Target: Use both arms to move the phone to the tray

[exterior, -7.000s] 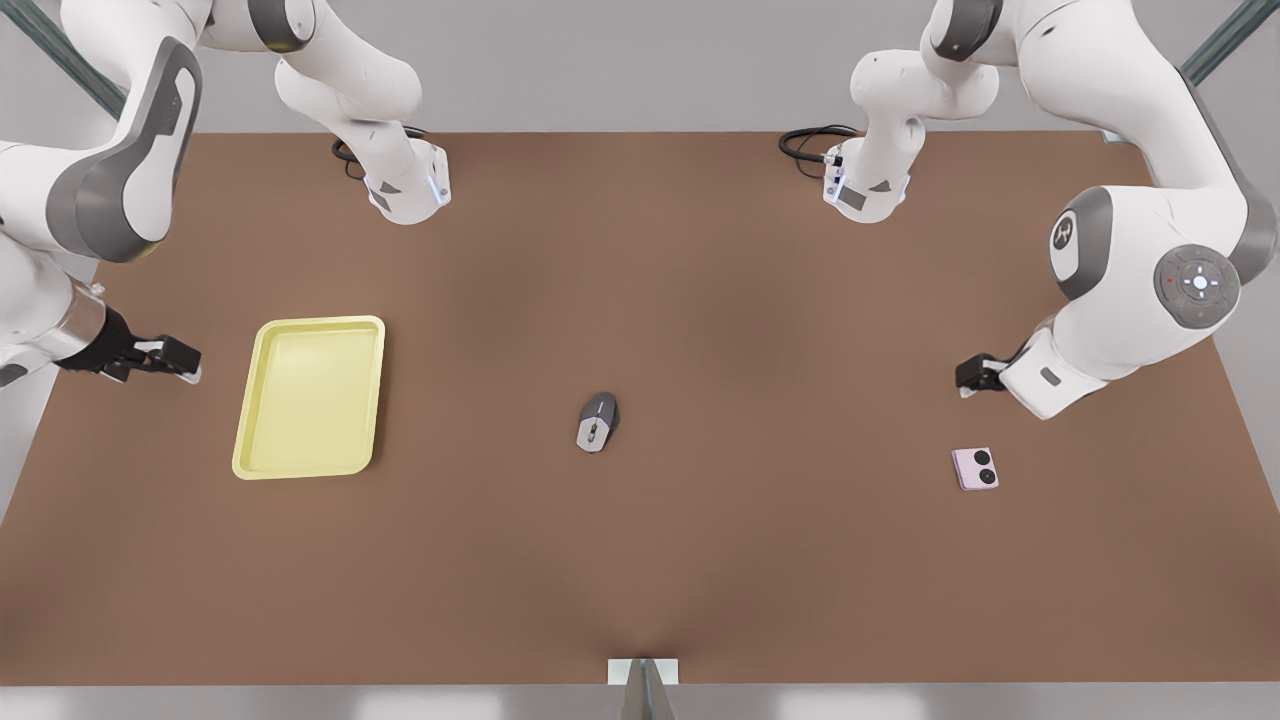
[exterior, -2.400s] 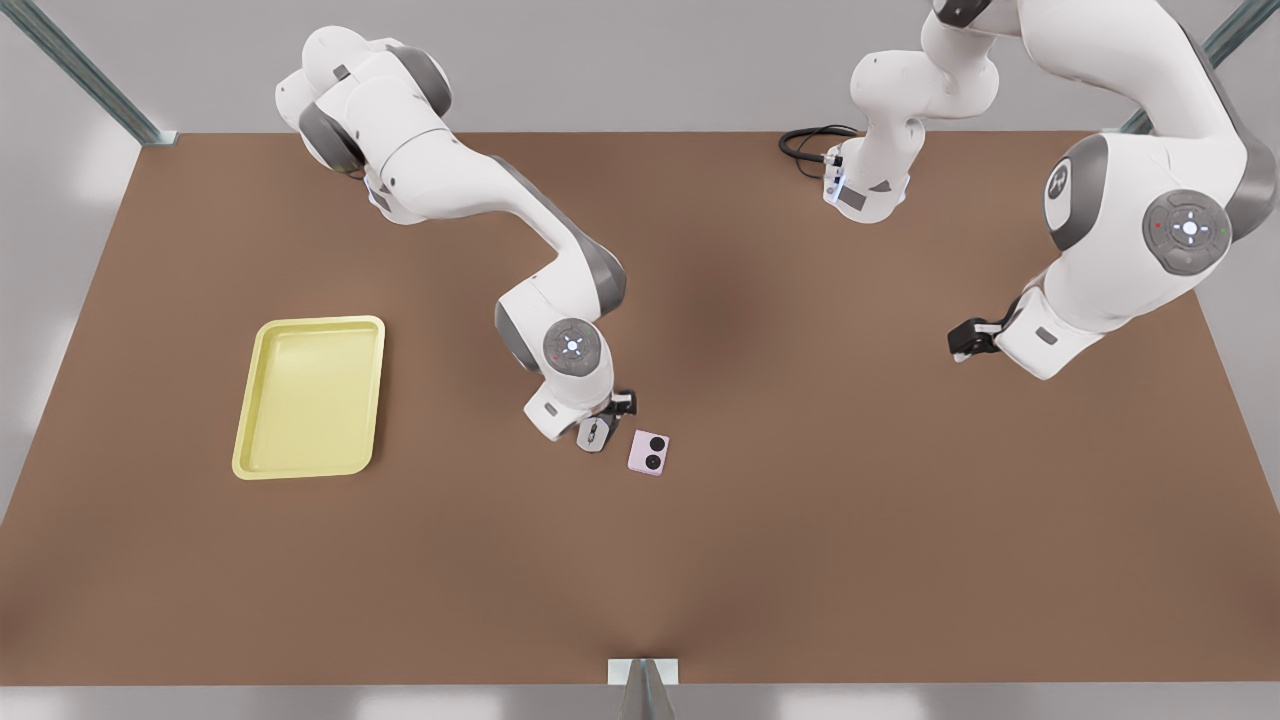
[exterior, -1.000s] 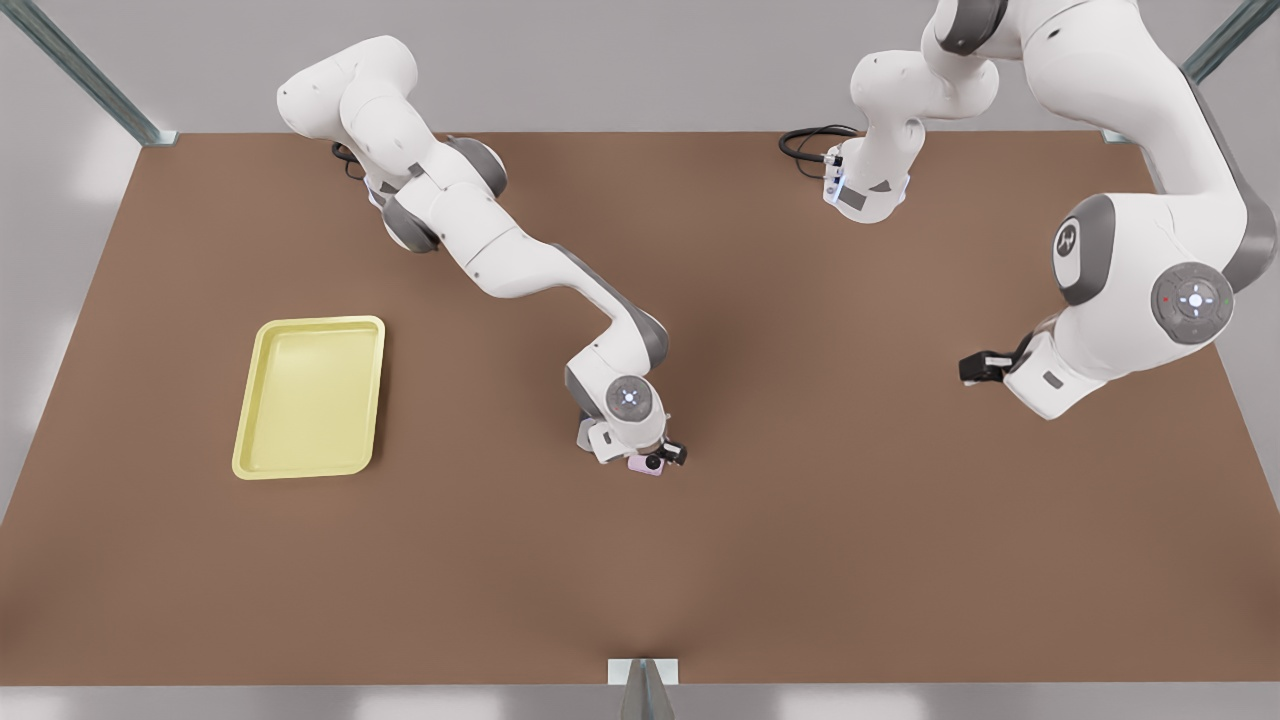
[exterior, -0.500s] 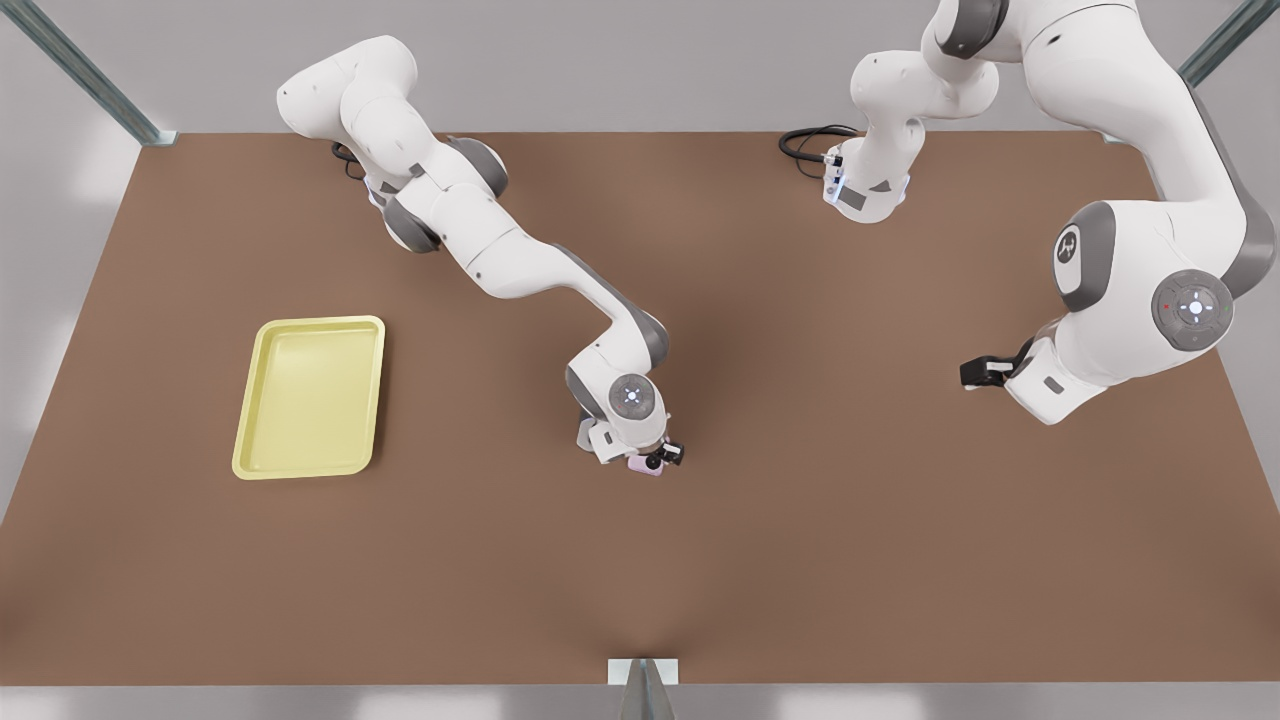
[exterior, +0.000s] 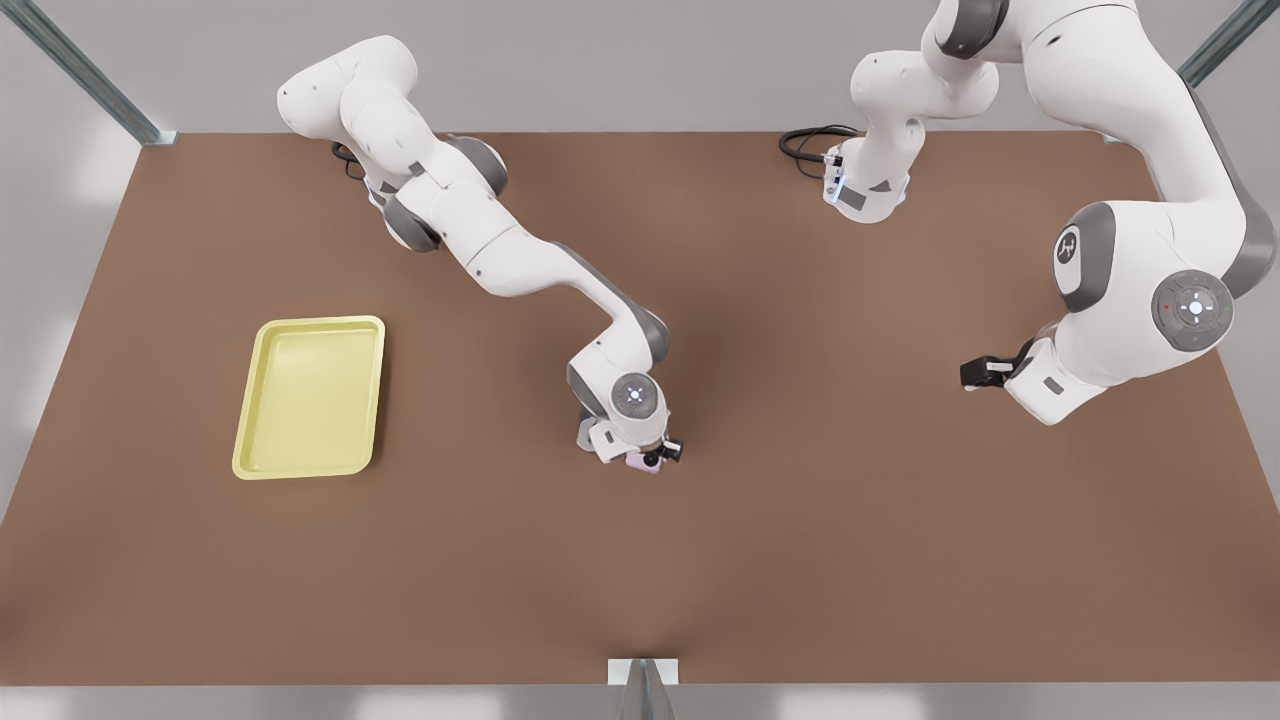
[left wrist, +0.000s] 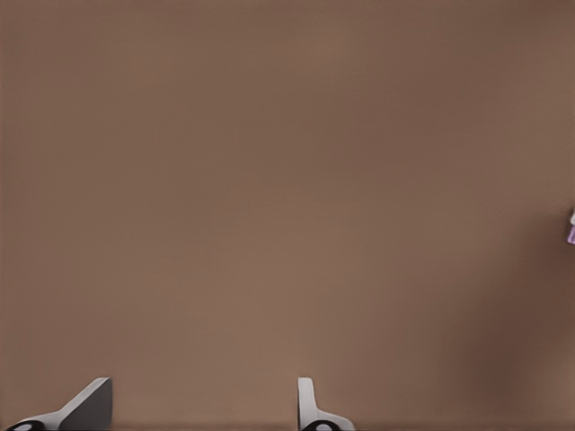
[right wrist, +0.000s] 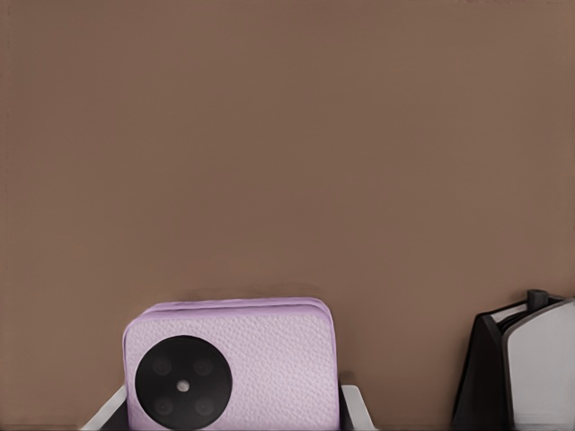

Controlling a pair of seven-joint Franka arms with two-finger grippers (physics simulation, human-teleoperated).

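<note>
Phone [right wrist: 235, 364] now mid-table in right pincer [exterior: 652, 459]; left pincer [exterior: 968, 375] apart.

The phone [right wrist: 232, 364] between my right gripper's fingers [right wrist: 355, 406] has a pebbled, leather-like pink face and a glossy black camera disc [right wrist: 183, 383]. The table [exterior: 850, 540] looks matt brown; the tray [exterior: 262, 400] smooth pale-yellow plastic.

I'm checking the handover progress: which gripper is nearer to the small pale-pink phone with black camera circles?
Right. The right gripper, mid-table, has its fingers on either side of the small pale-pink phone. The left gripper hangs open far off toward the front view's right, over bare brown table.
</note>
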